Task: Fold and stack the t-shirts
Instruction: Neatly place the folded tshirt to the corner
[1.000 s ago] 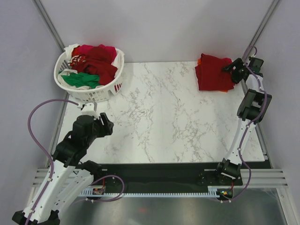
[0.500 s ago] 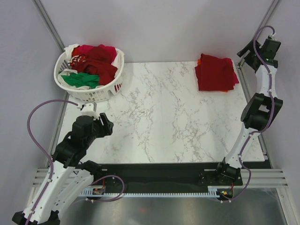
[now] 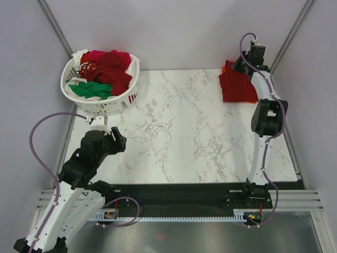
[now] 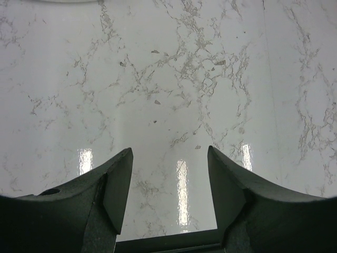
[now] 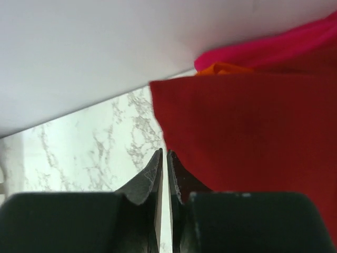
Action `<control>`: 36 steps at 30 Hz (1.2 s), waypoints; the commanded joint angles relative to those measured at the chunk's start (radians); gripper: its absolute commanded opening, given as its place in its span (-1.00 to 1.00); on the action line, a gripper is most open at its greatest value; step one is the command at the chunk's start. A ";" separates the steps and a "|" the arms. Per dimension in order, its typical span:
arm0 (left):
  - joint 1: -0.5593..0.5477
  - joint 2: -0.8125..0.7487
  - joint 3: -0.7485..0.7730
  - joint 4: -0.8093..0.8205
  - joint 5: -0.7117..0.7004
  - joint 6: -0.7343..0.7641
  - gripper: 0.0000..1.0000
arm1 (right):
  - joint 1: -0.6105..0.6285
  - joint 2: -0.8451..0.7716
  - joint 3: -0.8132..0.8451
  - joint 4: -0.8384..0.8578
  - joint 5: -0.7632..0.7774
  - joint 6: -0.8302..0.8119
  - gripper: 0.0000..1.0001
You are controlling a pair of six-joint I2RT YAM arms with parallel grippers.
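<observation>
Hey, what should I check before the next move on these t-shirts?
1. Right gripper empty: ok, jaws shut on nothing at the edge of the dark red shirt.
2. Left gripper open: ok, over the bare marble table.
3. Dark red shirt lies folded: ok, orange shirt edge showing beneath.
4. Basket holds crumpled shirts to fetch: ok.
5. Folded edges aligned: cannot tell.

basket (image 3: pixel 103 107) left, folded shirts (image 3: pixel 239 84) right
</observation>
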 commanded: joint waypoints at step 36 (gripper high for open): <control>0.004 -0.020 0.003 0.046 0.016 0.025 0.36 | 0.129 -0.822 -0.610 0.249 -0.199 0.158 0.96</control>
